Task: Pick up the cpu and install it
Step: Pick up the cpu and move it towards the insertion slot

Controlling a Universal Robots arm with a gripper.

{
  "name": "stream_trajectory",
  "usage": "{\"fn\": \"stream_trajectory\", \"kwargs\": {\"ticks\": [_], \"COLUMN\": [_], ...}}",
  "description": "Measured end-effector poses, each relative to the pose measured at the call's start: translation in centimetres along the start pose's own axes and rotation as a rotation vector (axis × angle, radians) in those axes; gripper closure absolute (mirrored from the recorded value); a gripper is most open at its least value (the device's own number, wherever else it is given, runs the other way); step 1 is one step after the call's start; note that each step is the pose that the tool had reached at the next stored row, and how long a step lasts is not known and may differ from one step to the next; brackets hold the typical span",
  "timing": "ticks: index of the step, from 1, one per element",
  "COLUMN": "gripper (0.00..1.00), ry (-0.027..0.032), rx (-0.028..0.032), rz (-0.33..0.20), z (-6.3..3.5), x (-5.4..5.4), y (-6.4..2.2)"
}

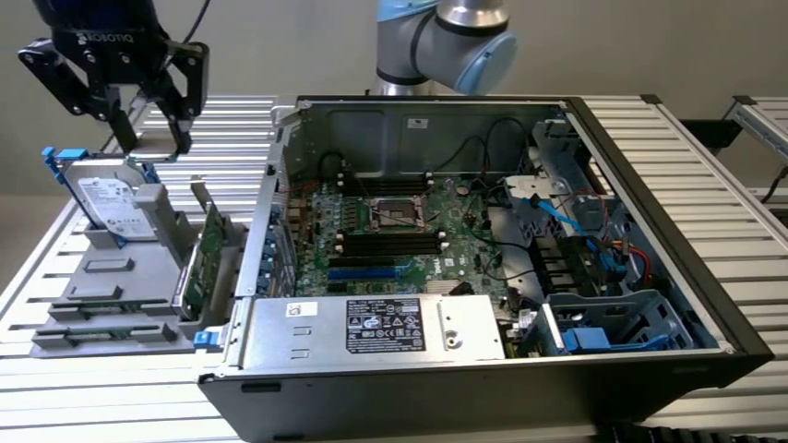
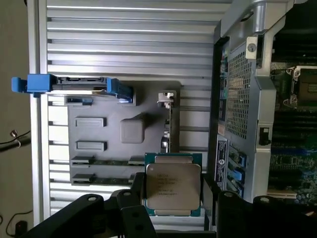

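Observation:
The cpu (image 2: pixel 172 184) is a flat square chip with a silvery top plate, and it sits between the two black fingers of my gripper (image 2: pixel 173 198), which is shut on its opposite edges. In the exterior view the gripper (image 1: pixel 153 137) hangs high at the left, above the grey parts holder (image 1: pixel 111 277), with the cpu (image 1: pixel 155 146) as a pale plate between its fingertips. The bare socket (image 1: pixel 397 214) lies on the motherboard inside the open computer case (image 1: pixel 640 185), well to the exterior view's right of the gripper. The socket (image 2: pixel 302 89) also appears in the wrist view.
A silver hard drive (image 1: pixel 109 198) with blue brackets (image 2: pixel 74 85) stands upright in the holder (image 2: pixel 124 129) below the gripper. A green card (image 1: pixel 207 249) stands beside the case wall. Inside the case are cables, a power supply (image 1: pixel 382 328) and a drive cage (image 1: pixel 615 318).

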State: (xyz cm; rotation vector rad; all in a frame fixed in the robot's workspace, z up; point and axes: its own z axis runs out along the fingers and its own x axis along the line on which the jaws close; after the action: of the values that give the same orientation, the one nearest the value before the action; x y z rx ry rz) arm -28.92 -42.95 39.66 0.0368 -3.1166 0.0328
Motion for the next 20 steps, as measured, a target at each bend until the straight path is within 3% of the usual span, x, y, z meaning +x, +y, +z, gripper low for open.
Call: {"fn": "stream_trajectory", "kwargs": {"ticks": [13,18,20], "gripper": [0.45,0.45,0.45], "ry": [0.0008,0.0018,0.0018], "rx": [0.0350,0.0668,0.0740], "rz": [0.001,0.002,0.002], "z": [-0.15,0.05,0.11], "x": [-4.3,-5.4,-6.0], "y": [1.13,2.40,2.92]}}
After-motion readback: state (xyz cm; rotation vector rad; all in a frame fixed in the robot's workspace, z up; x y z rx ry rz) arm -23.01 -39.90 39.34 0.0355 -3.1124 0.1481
